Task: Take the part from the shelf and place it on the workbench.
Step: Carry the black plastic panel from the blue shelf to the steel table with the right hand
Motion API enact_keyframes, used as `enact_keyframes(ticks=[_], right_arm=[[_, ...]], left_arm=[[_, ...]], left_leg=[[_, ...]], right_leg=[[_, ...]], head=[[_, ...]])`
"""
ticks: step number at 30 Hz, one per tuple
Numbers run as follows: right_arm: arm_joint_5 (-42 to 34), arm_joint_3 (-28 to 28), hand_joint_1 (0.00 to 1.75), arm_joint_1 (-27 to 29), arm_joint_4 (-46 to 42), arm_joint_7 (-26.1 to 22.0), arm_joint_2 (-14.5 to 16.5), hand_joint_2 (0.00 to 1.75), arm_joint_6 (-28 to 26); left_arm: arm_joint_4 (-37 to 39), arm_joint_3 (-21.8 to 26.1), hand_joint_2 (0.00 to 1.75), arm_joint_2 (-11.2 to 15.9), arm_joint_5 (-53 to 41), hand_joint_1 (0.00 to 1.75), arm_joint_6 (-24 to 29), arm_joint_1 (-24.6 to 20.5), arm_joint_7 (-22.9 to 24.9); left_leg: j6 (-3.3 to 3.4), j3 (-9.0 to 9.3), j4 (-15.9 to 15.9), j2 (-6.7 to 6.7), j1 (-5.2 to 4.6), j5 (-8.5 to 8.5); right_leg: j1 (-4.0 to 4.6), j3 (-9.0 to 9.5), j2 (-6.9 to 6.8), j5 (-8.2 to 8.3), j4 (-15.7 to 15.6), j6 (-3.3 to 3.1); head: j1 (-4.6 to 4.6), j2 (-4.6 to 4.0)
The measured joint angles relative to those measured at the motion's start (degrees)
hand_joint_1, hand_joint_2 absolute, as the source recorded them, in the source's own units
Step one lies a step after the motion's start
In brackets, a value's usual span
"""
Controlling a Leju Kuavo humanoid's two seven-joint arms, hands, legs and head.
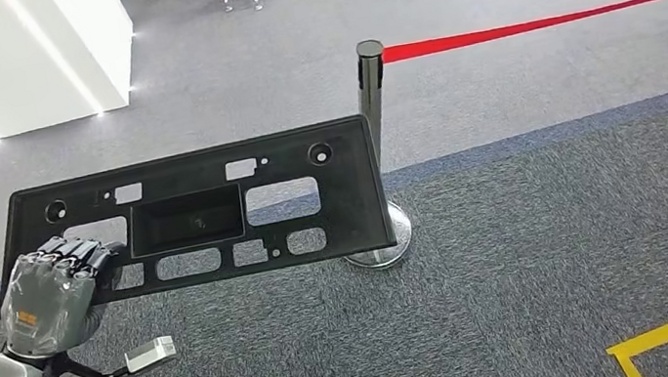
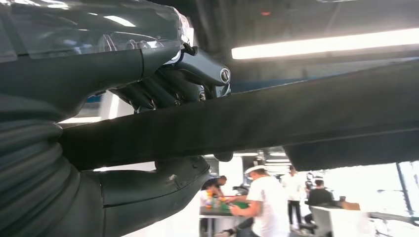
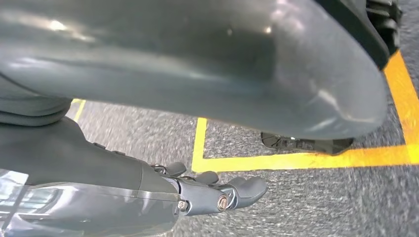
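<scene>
So the left hand (image 1: 57,296) is up in front of the body, coming in low on the left of the head view, with its fingers (image 1: 74,260) wrapped over the near-left end of the part (image 1: 195,213). The left wrist view backs that up: dark fingers on one face of the black panel (image 2: 247,123), thick thumb (image 2: 163,185) pressing the other face, so it's clamped on it pretty firmly.

The part is a long flat black plastic panel with a bunch of rectangular cutouts and a recessed pocket in the middle. It's held in the air above the grey carpet (image 1: 516,252), not resting on anything. Long axis runs left to right across the head view, free end sticking out to the right toward the stanchion post (image 1: 372,94) with the red belt (image 1: 534,24). Broad face is tipped up toward the camera.

Right hand (image 3: 212,195) hangs down over carpet with yellow floor tape (image 3: 296,160), fingers loosely curled and holding nothing
</scene>
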Motion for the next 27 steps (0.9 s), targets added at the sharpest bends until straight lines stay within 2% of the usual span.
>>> enact_keyframes(ticks=[1,2,4,5,6,8,9,10,11,12,13,14,15,16,17,19,20,21,23,24,25,26,27], right_arm=[[0.2,0.0,0.0,0.0,0.0,0.2,0.0,0.0,0.0],[0.3,0.0,0.0,-0.1,0.0,0.5,0.0,0.0,0.0],[0.6,0.0,0.0,-0.3,0.0,1.1,0.1,0.0,-0.2],[0.7,0.0,0.0,-0.3,0.0,1.3,0.1,0.0,-0.3],[0.7,0.0,0.0,-0.3,0.0,1.4,0.2,0.0,-0.5],[0.7,0.0,0.0,-0.1,0.0,1.5,0.2,0.0,-0.7],[0.7,0.0,0.0,-0.1,0.0,1.5,0.3,0.0,-0.8],[0.7,0.0,0.0,0.0,0.0,1.5,0.3,0.0,-0.8],[0.7,0.0,0.0,0.1,0.0,1.5,0.3,0.0,-0.8],[0.7,0.0,0.0,0.1,0.0,1.4,0.3,0.0,-0.8],[0.7,0.0,0.0,0.1,0.0,1.3,0.3,0.0,-0.8],[0.7,0.0,0.0,0.2,0.0,1.1,0.3,0.0,-0.8],[0.7,0.0,0.0,0.2,0.0,1.0,0.3,0.0,-0.8],[0.7,0.0,0.0,0.1,0.0,0.8,0.3,0.0,-0.7],[0.7,0.0,0.0,0.1,0.0,0.8,0.3,0.0,-0.7],[0.7,0.0,0.0,-0.2,0.0,0.7,0.5,0.0,-0.7],[0.8,0.0,0.0,-0.3,0.0,0.7,0.6,0.0,-0.8],[0.8,0.0,0.0,-0.3,0.0,0.7,0.8,0.0,-0.8],[1.0,0.0,0.0,-0.1,0.0,0.8,0.9,0.0,-0.9],[1.0,0.0,0.0,0.0,0.0,0.8,0.9,0.0,-0.9],[1.1,0.0,0.0,0.0,0.0,0.8,0.9,0.0,-0.9],[1.1,0.0,0.0,0.0,0.0,0.9,0.9,0.0,-0.9],[1.2,0.0,0.0,0.0,0.0,0.9,1.0,0.0,-0.9]], left_arm=[[-0.2,0.2,1.75,0.1,0.3,1.75,-0.2,0.2,0.1],[-0.5,0.4,1.75,0.2,0.5,1.75,-0.3,0.6,0.2],[-1.0,1.0,1.75,0.4,0.5,1.75,-0.3,1.7,0.3],[-1.3,1.4,1.75,0.5,0.4,1.75,-0.3,2.2,0.5],[-1.6,1.7,1.75,0.6,0.1,1.75,-0.2,2.5,0.7],[-2.1,2.3,1.75,0.5,-0.4,1.75,-0.2,3.1,1.4],[-2.2,2.6,1.75,0.4,-0.6,1.75,-0.3,3.4,1.6],[-2.4,2.7,1.75,0.3,-0.8,1.75,-0.3,3.7,1.8],[-2.6,2.8,1.75,0.2,-0.9,1.75,-0.3,4.0,1.9],[-2.8,2.9,1.75,0.2,-1.1,1.75,-0.3,4.2,1.9],[-3.0,3.0,1.75,0.0,-1.3,1.75,-0.3,4.4,2.0],[-3.2,3.0,1.75,-0.1,-1.9,1.75,-0.2,4.5,2.1],[-3.4,3.1,1.75,-0.3,-2.8,1.75,-0.1,4.6,2.2],[-3.6,3.3,1.75,-0.5,-3.8,1.75,0.1,4.6,2.4],[-3.7,3.4,1.75,-0.7,-4.8,1.75,0.3,4.6,2.5],[-3.8,3.7,1.75,-1.0,-6.1,1.75,0.7,4.9,2.8],[-3.9,3.9,1.75,-1.1,-6.4,1.75,1.1,5.0,3.0],[-3.9,4.0,1.75,-1.3,-6.5,1.75,1.4,5.0,3.2],[-4.0,4.1,1.75,-1.7,-6.0,1.75,1.8,4.7,3.5],[-4.0,4.2,1.75,-1.8,-5.7,1.75,1.9,4.6,3.6],[-4.0,4.2,1.75,-2.0,-5.5,1.75,1.9,4.6,3.6],[-4.0,4.2,1.75,-2.2,-5.4,1.75,1.9,4.7,3.7],[-4.0,4.2,1.75,-2.3,-5.4,1.75,1.9,4.7,3.7]], left_leg=[[0.24,0.95,-2.0,0.77,-0.29,0.36],[0.48,1.15,-2.6,0.81,-0.57,0.22],[1.12,1.19,-3.1,-0.57,-0.54,0.49],[1.49,1.31,-3.5,-1.25,-0.41,0.68],[1.87,1.45,-3.8,-1.84,-0.25,0.89],[2.36,1.53,-4.1,-2.99,-0.14,1.09],[2.48,1.49,-4.0,-3.63,-0.19,1.11],[2.5,1.48,-4.0,-4.38,-0.24,1.09],[2.5,1.49,-3.9,-5.19,-0.27,1.06],[2.47,1.5,-3.8,-6.05,-0.28,1.02],[2.39,1.52,-3.6,-6.9,-0.27,0.94],[2.27,1.5,-3.4,-7.66,-0.21,0.85],[2.09,1.41,-3.2,-8.37,-0.24,0.75],[1.83,1.26,-3.1,-8.97,-0.21,0.72],[1.52,1.11,-3.0,-9.5,-0.16,0.73],[0.76,0.89,-3.1,-10.42,0.05,0.85],[0.48,0.69,-2.7,-9.95,0.12,0.65],[0.25,0.11,-1.5,-8.65,0.17,-0.08],[-0.12,-2.51,4.1,-5.09,0.27,-3.15],[-0.35,-4.3,7.8,-3.97,0.39,-4.94],[-0.56,-5.79,10.9,-3.51,0.51,-6.11],[-0.7,-6.48,12.5,-3.32,0.61,-6.34],[-0.77,-6.15,12.0,-3.17,0.66,-5.6]], right_leg=[[0.13,0.13,-0.56,-0.17,0.0,0.3],[0.21,0.22,-1.15,-0.27,0.0,0.6],[0.16,0.49,-1.96,-0.54,-0.1,1.16],[0.06,0.44,-1.24,-1.09,0.4,1.4],[-0.03,-0.12,0.14,-2.17,1.9,1.57],[-0.21,-3.1,3.6,-5.54,8.2,1.67],[-0.23,-5.12,4.48,-7.04,12.0,1.67],[-0.23,-6.78,4.89,-7.68,14.8,1.68],[-0.23,-7.6,5.06,-7.1,15.6,1.67],[-0.25,-7.46,5.24,-5.49,14.4,1.6],[-0.28,-6.28,5.75,-3.06,11.1,1.47],[-0.36,-4.68,6.94,-0.98,7.2,1.31],[-0.39,-3.3,8.04,0.46,3.8,1.24],[-0.41,-2.38,8.81,1.22,1.5,1.21],[-0.35,-2.03,9.14,1.25,0.7,1.2],[-0.22,-1.84,7.95,1.47,0.3,0.86],[-0.21,-1.64,7.33,1.61,0.0,0.52],[-0.25,-1.43,6.61,1.72,-0.3,0.12],[-0.23,-1.16,5.19,1.78,-0.6,-0.4],[-0.15,-1.15,4.5,1.71,-0.6,-0.54],[-0.07,-1.16,3.8,1.65,-0.6,-0.57],[0.0,-1.16,3.08,1.56,-0.5,-0.56],[0.05,-1.14,2.37,1.45,-0.5,-0.52]], head=[[0.0,0.0],[0.0,0.0],[-0.01,0.0],[0.0,0.0],[0.0,0.0],[0.02,0.0],[0.02,0.0],[0.02,0.0],[0.02,0.0],[0.02,0.0],[0.02,0.0],[0.01,0.0],[0.01,0.0],[0.0,0.0],[0.0,0.0],[0.0,0.0],[0.0,0.0],[-0.01,0.0],[-0.01,0.0],[-0.01,0.0],[-0.01,0.0],[-0.01,0.0],[-0.01,0.0]])
